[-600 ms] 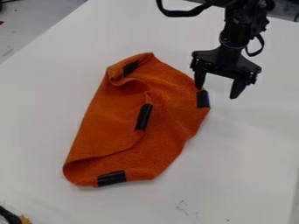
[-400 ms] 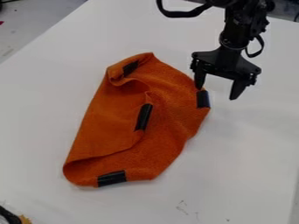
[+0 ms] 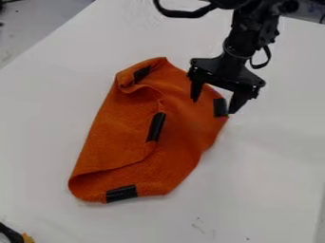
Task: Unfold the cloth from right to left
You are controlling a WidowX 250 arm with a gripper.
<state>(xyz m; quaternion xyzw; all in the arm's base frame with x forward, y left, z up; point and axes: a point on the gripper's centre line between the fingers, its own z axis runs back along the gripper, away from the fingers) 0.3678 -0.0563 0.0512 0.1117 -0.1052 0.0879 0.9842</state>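
My gripper (image 3: 213, 107) hangs open over the upper right part of the cloth, its two fingers on either side of a black tape strip (image 3: 220, 107) at the cloth's right edge. The orange cloth (image 3: 117, 137) lies on the white table, partly folded over itself. A curled fold shows at its top left, and a rolled fold at its lower left. More black strips mark it: one near the top, one in the middle (image 3: 156, 127) and one at the bottom edge (image 3: 121, 193). Whether the fingertips touch the cloth I cannot tell.
The white table (image 3: 266, 180) extends around the cloth on all sides. At the bottom left corner there is a black object with a yellowish piece (image 3: 26, 238). Grey floor shows beyond the table edge at the upper left.
The gripper has moved left and slightly down, from beside the cloth's right edge to over its right part. It stays open, and the cloth has kept its shape.
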